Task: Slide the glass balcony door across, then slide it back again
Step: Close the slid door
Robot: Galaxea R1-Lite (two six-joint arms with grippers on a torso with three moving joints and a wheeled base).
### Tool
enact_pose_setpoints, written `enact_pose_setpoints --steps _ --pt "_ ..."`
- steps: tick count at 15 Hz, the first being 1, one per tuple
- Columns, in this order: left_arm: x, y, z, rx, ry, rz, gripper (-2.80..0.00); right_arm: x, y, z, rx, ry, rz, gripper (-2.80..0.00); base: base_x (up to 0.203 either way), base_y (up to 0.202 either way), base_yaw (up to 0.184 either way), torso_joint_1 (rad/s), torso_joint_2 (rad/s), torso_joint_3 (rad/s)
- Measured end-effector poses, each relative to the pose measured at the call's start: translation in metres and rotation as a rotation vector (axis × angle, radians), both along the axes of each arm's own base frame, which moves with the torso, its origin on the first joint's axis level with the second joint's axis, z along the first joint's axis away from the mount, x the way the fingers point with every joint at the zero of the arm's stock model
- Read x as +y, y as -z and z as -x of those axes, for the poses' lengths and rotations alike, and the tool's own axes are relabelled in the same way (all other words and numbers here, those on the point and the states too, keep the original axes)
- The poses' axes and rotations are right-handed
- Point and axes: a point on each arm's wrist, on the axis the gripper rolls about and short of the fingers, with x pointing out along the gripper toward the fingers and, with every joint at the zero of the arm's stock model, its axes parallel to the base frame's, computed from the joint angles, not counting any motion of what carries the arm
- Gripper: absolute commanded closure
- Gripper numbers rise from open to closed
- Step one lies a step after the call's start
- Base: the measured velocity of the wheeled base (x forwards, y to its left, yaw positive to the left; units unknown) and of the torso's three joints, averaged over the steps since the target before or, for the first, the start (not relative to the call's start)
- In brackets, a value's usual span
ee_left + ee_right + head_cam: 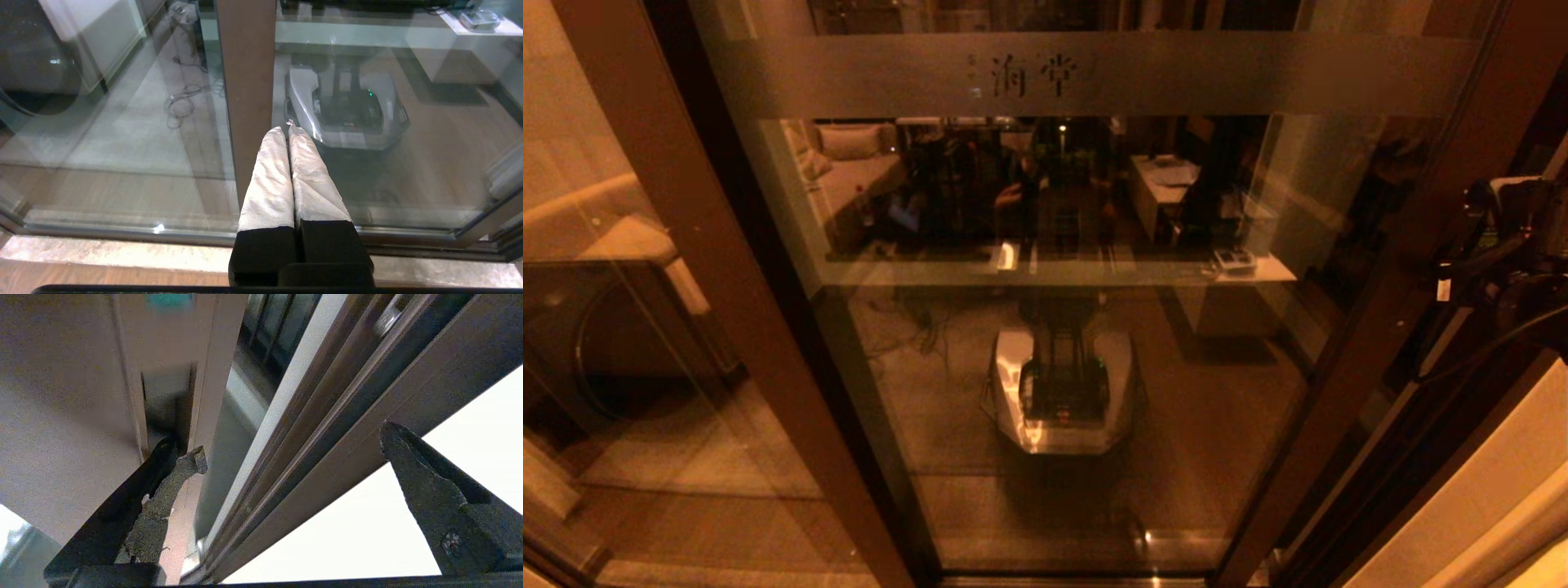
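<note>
The glass balcony door (1062, 392) fills the middle of the head view, its frosted band with characters (1033, 75) across the top. Its right stile (1347, 384) runs down beside my right arm (1515, 237). In the right wrist view my right gripper (292, 443) is open. One fingertip (184, 465) rests at the lower end of the stile's dark recessed handle (163, 404); the other finger (412, 465) hangs free over the white wall. My left gripper (287, 128) is shut and empty, low down, pointing at the door's left stile (247, 94).
An unmoving brown-framed glass panel (645, 343) stands to the left, a dark round-fronted machine (28, 61) behind it. The jamb rails (327, 416) and a white wall (1486, 498) close off the right. A floor track (122, 233) and stone sill (122, 253) run below.
</note>
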Motion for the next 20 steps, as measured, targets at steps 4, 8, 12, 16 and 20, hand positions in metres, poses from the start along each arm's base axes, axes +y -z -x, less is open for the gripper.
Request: enact_pose_setpoints --steps 4,8,12,16,20 --pt "0.000 0.000 0.000 0.001 0.001 0.000 0.00 0.001 -0.011 0.011 -0.026 -0.015 0.010 -2.80 0.000 0.000 0.000 0.000 0.00 0.000" --pt "0.000 0.000 0.000 0.001 0.001 0.000 0.00 0.002 -0.013 0.013 -0.028 -0.019 0.014 -2.80 0.000 0.000 0.000 0.000 0.00 0.000" --pt "0.000 0.000 0.000 0.001 0.001 0.000 0.00 0.002 -0.009 0.014 -0.003 -0.020 0.017 -2.80 0.000 0.000 0.000 0.000 0.00 0.000" --pt "0.000 0.000 0.000 0.001 0.001 0.000 0.00 -0.001 -0.006 0.012 0.013 -0.015 0.018 -2.80 0.000 0.000 0.000 0.000 0.00 0.000" --pt "0.000 0.000 0.000 0.001 0.001 0.000 0.00 -0.011 -0.005 0.008 0.019 0.007 0.022 -2.80 0.000 0.000 0.000 0.000 0.00 0.000"
